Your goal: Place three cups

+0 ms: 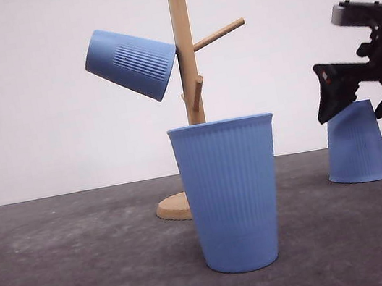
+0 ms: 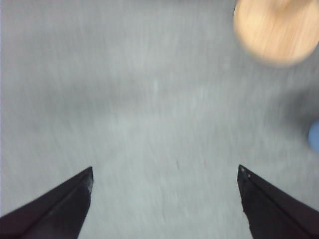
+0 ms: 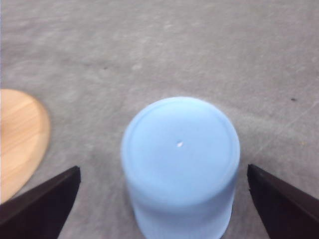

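Three light-blue ribbed cups show in the front view. One cup hangs tilted on a peg of the wooden cup tree. A second cup stands upright near the camera at centre. The third cup stands upside down at the right. My right gripper hovers just above that cup, open, its fingers spread wider than the flat base. My left gripper is open over bare table, with nothing between its fingers.
The cup tree's round wooden base rests on the dark grey table, left of the inverted cup. A bare peg points right and up. A white wall stands behind.
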{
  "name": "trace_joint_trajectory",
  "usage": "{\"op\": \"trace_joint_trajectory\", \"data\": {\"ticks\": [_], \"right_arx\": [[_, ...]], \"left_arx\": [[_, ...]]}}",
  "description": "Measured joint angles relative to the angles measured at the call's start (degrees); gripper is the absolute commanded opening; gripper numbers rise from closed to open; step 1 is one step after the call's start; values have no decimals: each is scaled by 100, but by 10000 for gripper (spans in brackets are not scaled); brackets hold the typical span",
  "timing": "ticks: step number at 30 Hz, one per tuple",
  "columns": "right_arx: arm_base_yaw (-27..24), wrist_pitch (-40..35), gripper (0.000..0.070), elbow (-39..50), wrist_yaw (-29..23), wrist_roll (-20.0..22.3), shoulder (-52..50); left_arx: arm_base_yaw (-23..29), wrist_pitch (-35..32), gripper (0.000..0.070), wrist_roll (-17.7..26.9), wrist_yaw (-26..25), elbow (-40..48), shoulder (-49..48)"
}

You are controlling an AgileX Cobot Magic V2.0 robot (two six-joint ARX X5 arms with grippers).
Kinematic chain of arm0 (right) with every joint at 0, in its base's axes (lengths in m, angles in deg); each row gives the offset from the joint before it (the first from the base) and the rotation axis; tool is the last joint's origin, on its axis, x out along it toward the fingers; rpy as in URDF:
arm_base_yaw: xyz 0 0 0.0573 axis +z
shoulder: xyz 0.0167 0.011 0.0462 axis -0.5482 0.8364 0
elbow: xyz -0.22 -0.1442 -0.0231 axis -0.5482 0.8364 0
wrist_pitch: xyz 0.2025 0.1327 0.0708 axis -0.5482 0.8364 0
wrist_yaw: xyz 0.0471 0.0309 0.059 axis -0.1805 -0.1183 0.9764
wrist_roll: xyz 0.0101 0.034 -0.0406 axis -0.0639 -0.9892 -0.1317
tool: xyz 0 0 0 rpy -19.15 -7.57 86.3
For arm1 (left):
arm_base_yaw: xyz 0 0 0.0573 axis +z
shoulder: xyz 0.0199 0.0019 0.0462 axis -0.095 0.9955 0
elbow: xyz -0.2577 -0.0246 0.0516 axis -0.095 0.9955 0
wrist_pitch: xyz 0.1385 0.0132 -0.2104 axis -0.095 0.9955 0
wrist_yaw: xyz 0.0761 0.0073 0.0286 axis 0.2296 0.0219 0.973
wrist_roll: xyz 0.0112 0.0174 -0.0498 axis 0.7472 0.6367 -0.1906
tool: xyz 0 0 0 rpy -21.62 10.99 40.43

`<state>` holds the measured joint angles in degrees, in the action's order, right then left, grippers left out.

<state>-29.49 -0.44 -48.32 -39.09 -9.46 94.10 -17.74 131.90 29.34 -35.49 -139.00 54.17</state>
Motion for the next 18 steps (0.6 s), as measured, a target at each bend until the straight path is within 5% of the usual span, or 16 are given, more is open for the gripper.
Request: {"op": "trace_joint_trajectory", "data": {"ticks": [5,12,18], "right_arx": [[-10,-32,676,-146,-5,2,346],[-11,-101,390,-444,8,10,468],[-49,-98,293,-446,50,30,469]], "left_arx": [[-27,-92,550,-215,0,780,-550],[-27,-126,550,-415,0,1080,-881],[-27,-360,550,-455,0,1080,-894]]}}
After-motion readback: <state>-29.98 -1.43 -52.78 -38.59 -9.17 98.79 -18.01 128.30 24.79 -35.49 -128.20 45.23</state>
